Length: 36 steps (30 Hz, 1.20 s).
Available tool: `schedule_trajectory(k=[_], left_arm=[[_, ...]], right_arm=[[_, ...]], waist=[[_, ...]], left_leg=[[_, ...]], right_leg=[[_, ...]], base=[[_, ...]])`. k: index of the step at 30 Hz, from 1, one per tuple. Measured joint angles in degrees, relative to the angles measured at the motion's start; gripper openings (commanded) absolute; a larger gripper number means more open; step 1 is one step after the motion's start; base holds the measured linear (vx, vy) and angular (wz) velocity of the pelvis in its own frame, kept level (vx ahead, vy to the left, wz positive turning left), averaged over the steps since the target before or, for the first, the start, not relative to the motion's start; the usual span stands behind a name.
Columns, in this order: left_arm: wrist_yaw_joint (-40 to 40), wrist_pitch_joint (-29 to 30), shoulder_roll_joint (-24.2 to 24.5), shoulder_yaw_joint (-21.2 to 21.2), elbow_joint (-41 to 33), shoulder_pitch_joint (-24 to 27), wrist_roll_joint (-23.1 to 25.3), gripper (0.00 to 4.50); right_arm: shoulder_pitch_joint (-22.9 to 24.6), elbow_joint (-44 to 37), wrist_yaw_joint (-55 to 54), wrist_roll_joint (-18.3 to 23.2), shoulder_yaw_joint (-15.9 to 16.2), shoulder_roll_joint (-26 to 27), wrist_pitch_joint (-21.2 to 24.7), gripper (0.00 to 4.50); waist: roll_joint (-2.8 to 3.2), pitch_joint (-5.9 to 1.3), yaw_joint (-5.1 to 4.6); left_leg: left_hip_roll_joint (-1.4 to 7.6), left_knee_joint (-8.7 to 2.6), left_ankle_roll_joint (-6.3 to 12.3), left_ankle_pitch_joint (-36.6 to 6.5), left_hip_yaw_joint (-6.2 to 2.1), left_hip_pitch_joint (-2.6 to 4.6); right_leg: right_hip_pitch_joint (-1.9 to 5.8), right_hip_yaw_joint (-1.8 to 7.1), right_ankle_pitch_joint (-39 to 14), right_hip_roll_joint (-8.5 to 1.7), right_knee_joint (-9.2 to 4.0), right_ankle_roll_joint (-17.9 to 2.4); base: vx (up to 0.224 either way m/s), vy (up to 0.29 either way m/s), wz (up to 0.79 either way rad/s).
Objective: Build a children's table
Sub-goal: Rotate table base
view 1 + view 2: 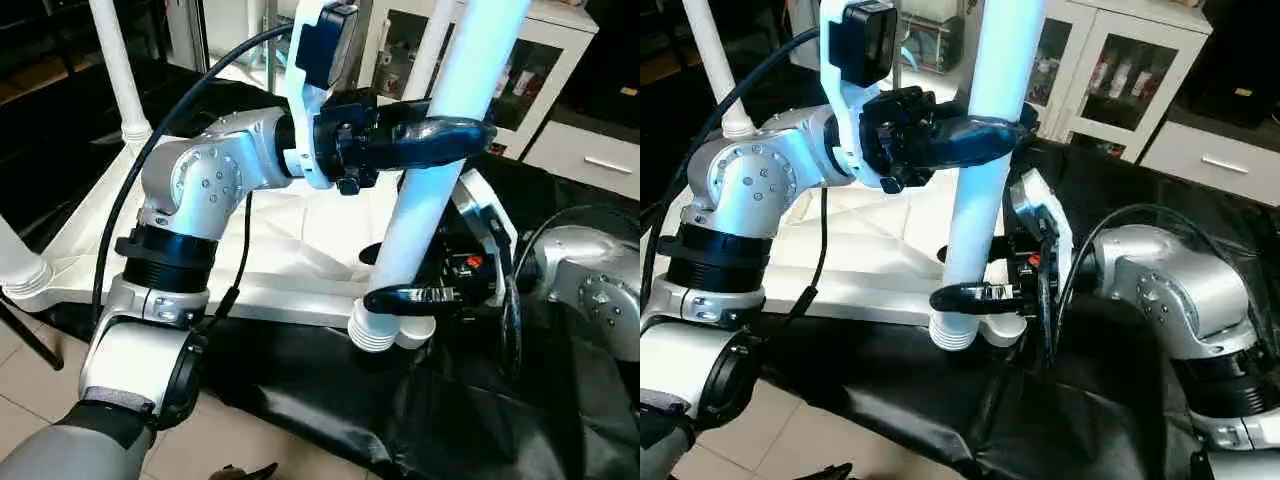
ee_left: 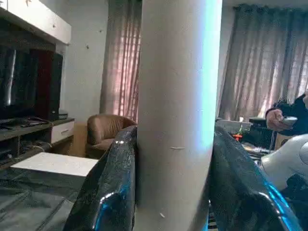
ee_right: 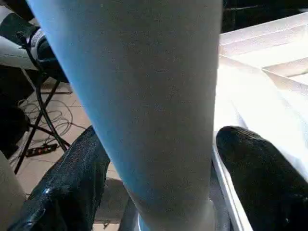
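- My left arm [image 1: 200, 185] has a silver housing with a ring of small screws at the joint.
- Black ribbed collars [image 1: 165, 260] separate its silver segments.
- A black cable [image 1: 130, 190] loops along it.
- My right arm [image 1: 1170, 285] is silver too, also cabled.
- Both wrists carry white brackets [image 1: 305, 110] and glossy black fingers [image 1: 440, 140].

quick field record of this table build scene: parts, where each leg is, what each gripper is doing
tabletop: white, upside down on black sheet
near leg: upright, ribbed end at near corner socket
left gripper: shut on near leg, high on the tube
right gripper: fingers either side of near leg, low down, grip unclear
other legs: far leg and left leg standing in their sockets
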Motion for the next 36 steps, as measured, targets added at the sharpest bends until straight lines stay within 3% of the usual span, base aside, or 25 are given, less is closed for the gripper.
schedule_trajectory(k=[3,4,8,20,32,34,36], left_arm=[[0.01,0.0,-0.3,0.0,0.0,0.0,0.0,1.7],[0.02,0.0,-0.3,0.0,0.0,0.0,0.0,1.7],[0.2,0.0,-0.34,0.0,0.0,0.0,-0.01,1.7],[0.75,0.01,-0.58,0.37,0.39,0.0,-0.07,1.7],[1.68,0.18,-0.6,1.12,0.61,0.0,-0.13,1.7],[2.46,0.72,-1.02,1.71,0.94,0.0,-0.29,2.4],[3.52,1.3,-1.26,2.74,1.66,-0.03,-1.01,2.4]], right_arm=[[0.01,-0.12,-0.04,0.0,0.52,0.47,-0.44,3.7],[0.01,-0.13,-0.04,0.0,0.6,0.54,-0.45,3.42],[0.02,-0.13,-0.03,0.01,0.63,0.7,-0.45,3.29],[0.02,-0.27,-0.04,0.04,0.62,0.89,-0.52,2.15],[0.02,-0.33,-0.1,0.03,0.46,0.9,-1.05,1.99],[0.01,-0.33,-0.11,0.06,0.28,0.91,-1.09,1.98],[-0.03,-0.34,-0.15,0.26,0.18,1.01,-1.05,1.96]], waist=[[0.0,0.0,0.0],[0.0,0.0,0.0],[0.0,0.0,0.0],[0.0,0.0,-0.01],[0.0,0.0,0.0],[0.01,0.0,0.0],[0.02,-0.01,0.0]], left_leg=[[0.01,0.04,0.0,0.0,-0.01,0.01],[0.01,0.07,0.0,0.0,-0.01,0.01],[0.01,0.12,-0.01,0.01,-0.03,0.01],[0.01,0.14,-0.01,0.01,-0.05,0.02],[0.01,0.14,-0.01,0.01,-0.06,0.01],[0.01,0.14,-0.01,0.0,-0.06,0.02],[0.01,0.16,-0.01,0.01,-0.07,0.02]], right_leg=[[0.0,0.0,0.0,0.0,0.06,0.0],[0.0,0.0,0.0,0.0,0.09,0.0],[0.01,0.0,0.0,0.0,0.14,0.0],[0.02,0.0,0.0,0.0,0.15,0.0],[0.02,0.0,0.0,0.0,0.15,0.0],[0.02,0.0,0.0,0.0,0.15,0.0],[0.03,-0.01,0.0,0.0,0.16,0.0]], base=[[0.0,0.0,0.0],[0.0,0.0,0.0],[0.0,0.0,0.0],[0.0,0.0,0.0],[0.0,0.0,0.0],[0.0,0.0,0.0],[0.0,0.0,0.0]])
